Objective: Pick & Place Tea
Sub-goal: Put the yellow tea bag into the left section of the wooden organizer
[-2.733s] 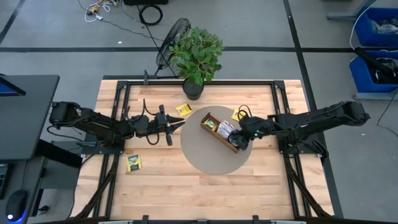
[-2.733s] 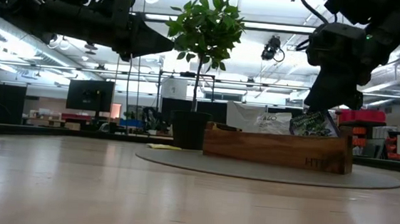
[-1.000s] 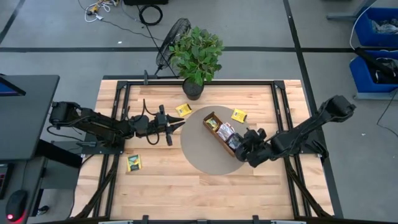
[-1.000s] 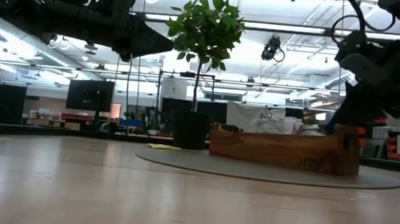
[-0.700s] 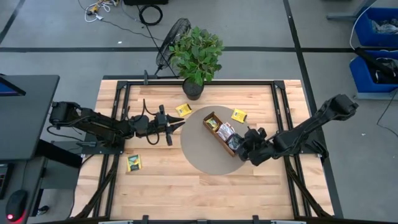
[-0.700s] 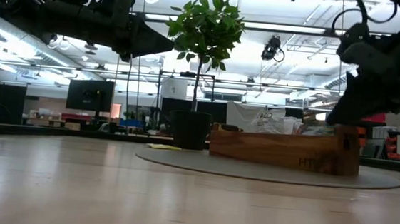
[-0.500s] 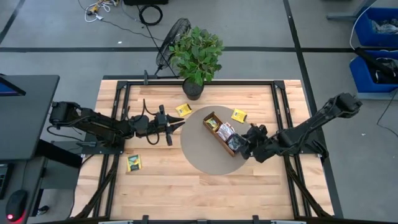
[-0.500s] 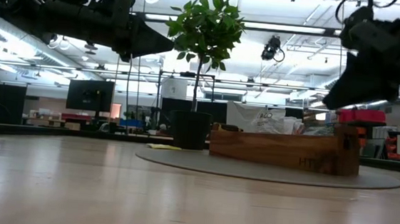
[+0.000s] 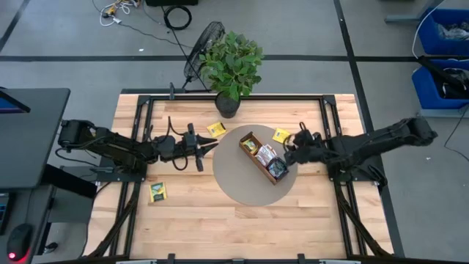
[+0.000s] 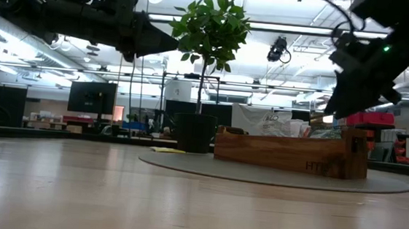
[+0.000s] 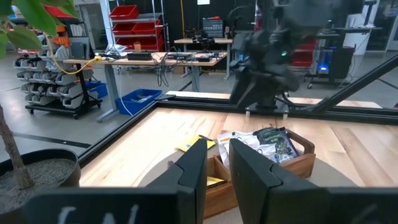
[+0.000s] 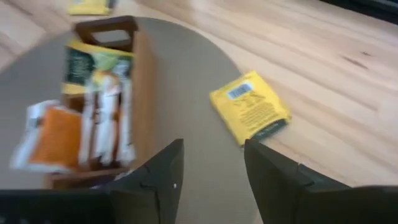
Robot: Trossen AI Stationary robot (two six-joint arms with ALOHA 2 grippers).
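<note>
Wooden box (image 9: 262, 157) holding several tea packets (image 9: 267, 155), three yellow packets (image 9: 281, 135) outside, right fingers (image 12: 273, 174) apart, empty, left fingers (image 11: 221, 171) slightly apart, empty

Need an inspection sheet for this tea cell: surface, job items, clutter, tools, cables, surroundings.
Surface: wooden table with round grey mat.
Job's things: tea packets in the wooden box; loose yellow packets at.
Clutter: potted plant at far edge.
Grippers: left tool raised, waiting, empty; right tool open, empty, beside the box.
Cables: loops on the floor; one across the table's left part.
Surroundings: blue bins, fan.
</note>
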